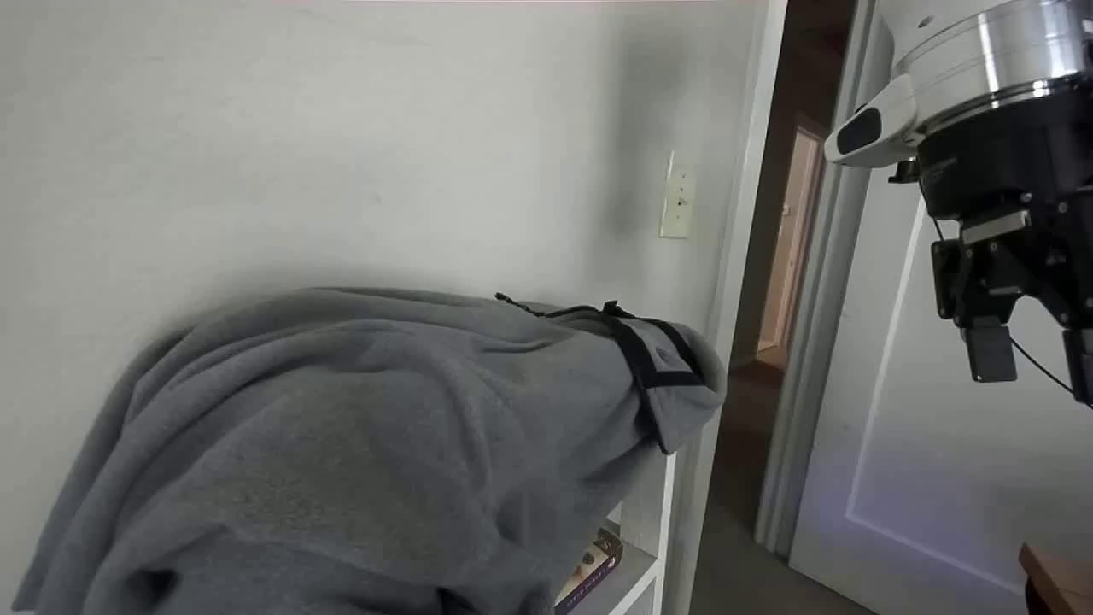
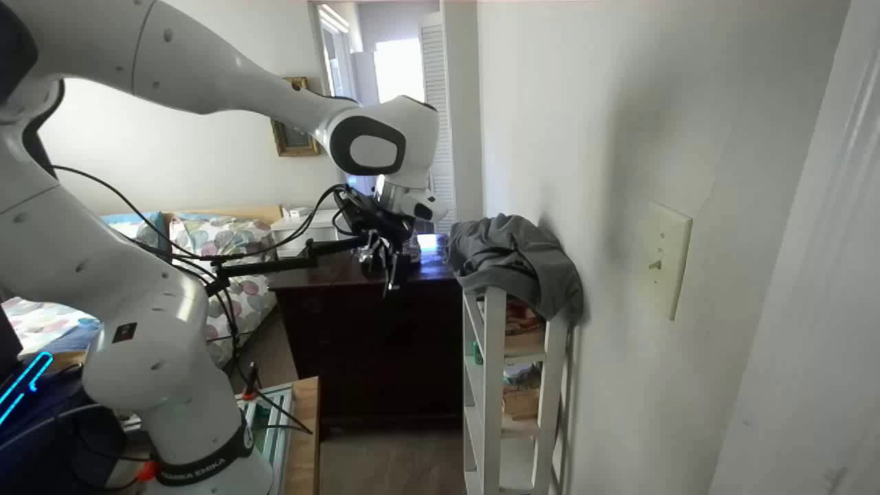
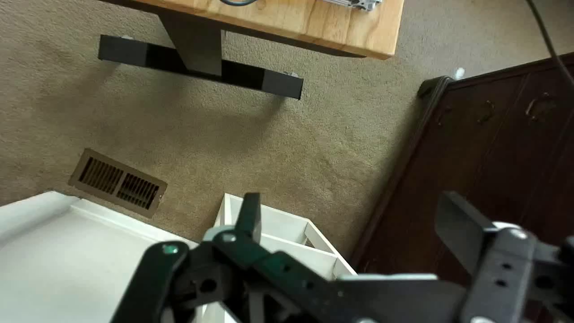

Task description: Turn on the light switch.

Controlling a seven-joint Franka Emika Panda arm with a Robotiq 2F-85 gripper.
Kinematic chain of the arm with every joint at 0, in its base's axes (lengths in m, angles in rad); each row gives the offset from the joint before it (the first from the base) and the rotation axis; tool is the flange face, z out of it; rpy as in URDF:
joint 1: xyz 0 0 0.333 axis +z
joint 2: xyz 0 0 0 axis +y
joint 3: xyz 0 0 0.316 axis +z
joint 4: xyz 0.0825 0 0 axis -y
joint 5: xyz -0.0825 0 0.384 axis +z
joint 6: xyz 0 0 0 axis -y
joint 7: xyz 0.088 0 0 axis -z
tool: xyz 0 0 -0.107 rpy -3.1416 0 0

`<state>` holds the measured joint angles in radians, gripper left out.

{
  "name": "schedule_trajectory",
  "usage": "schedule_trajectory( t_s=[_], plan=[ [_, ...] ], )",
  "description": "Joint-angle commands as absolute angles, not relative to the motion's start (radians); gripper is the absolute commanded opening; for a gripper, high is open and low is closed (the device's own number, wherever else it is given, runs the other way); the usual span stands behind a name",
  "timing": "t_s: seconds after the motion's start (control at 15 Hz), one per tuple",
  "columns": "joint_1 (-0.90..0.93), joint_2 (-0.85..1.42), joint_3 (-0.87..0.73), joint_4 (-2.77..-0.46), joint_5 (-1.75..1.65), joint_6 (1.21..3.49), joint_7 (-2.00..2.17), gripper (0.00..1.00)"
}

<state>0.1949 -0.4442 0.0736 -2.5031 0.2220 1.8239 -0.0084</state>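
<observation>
Although both exterior views record the light switch [image 2: 672, 258], the wrist view looks down on carpet [image 3: 314, 148]. Light switch: cream-white upright plate on the wall [image 1: 384, 154], just beside the door frame [image 1: 745, 205]; toggle [image 2: 655, 265] central, its setting hard to read for certain. Pincer [image 1: 1036, 371]: one, released, fingers [image 3: 250, 215] spread, well apart from the plate. Garment [image 1: 367, 461]: grey, black-trimmed, draped over a white shelf unit [image 2: 493, 385]. Dresser [image 3: 484, 148]: dark wood, in the wrist view and an exterior view. Floor register [image 3: 117, 182]: brown, slatted, wrist view only. Picture [image 2: 295, 137]: gilt-framed, in an exterior view only. Pillows [image 2: 220, 234]: patterned, on the bed [image 2: 258, 299], likewise.
</observation>
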Motion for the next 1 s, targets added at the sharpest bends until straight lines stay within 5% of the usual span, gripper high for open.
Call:
schedule_trajectory(
  t_s=[0.0, 0.93],
  plan=[
    [0.178, -0.445, 0.089, -2.501, 0.227, 1.819, -0.014, 1.00],
    [-0.008, -0.537, 0.045, -2.518, -0.015, 2.072, 0.081, 1.00]
  ],
)
